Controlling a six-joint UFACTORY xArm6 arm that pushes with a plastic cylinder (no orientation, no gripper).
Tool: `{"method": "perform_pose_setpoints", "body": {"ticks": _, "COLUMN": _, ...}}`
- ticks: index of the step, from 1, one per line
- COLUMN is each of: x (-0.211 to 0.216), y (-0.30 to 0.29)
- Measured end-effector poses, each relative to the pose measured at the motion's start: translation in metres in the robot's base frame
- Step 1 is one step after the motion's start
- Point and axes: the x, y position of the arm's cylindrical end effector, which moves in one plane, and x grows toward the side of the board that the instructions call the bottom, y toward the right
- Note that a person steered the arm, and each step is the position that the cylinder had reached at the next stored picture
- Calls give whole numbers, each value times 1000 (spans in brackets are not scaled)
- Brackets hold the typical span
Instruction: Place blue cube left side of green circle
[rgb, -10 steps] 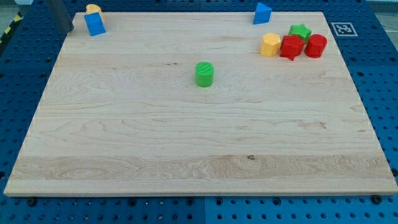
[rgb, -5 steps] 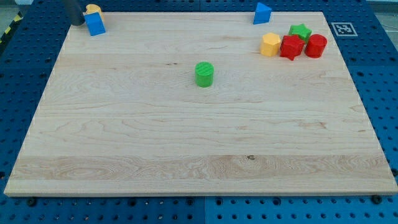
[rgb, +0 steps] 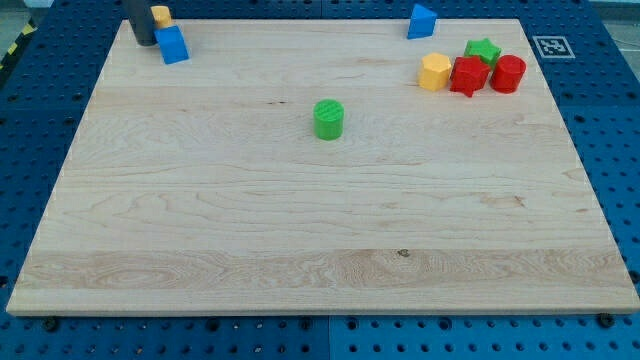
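The blue cube (rgb: 172, 45) sits near the board's top left corner. A small yellow block (rgb: 160, 15) stands just above it, touching or nearly touching. My tip (rgb: 143, 40) is right at the cube's left side, against it. The green circle, a short green cylinder (rgb: 328, 118), stands near the board's middle, well to the right of and below the cube.
A blue triangular block (rgb: 421, 20) sits at the top edge. A yellow block (rgb: 435, 72), a red star block (rgb: 467, 76), a green star block (rgb: 483, 50) and a red cylinder (rgb: 508, 74) cluster at the top right. The wooden board (rgb: 300, 250) lies on a blue pegboard.
My tip has moved right along the top left corner and pushed the blue cube and the yellow block a little to the right. The other blocks have not moved.
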Motion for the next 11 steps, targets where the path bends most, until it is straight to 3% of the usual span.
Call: {"method": "perform_pose_setpoints", "body": {"ticks": 11, "x": 27, "y": 73}}
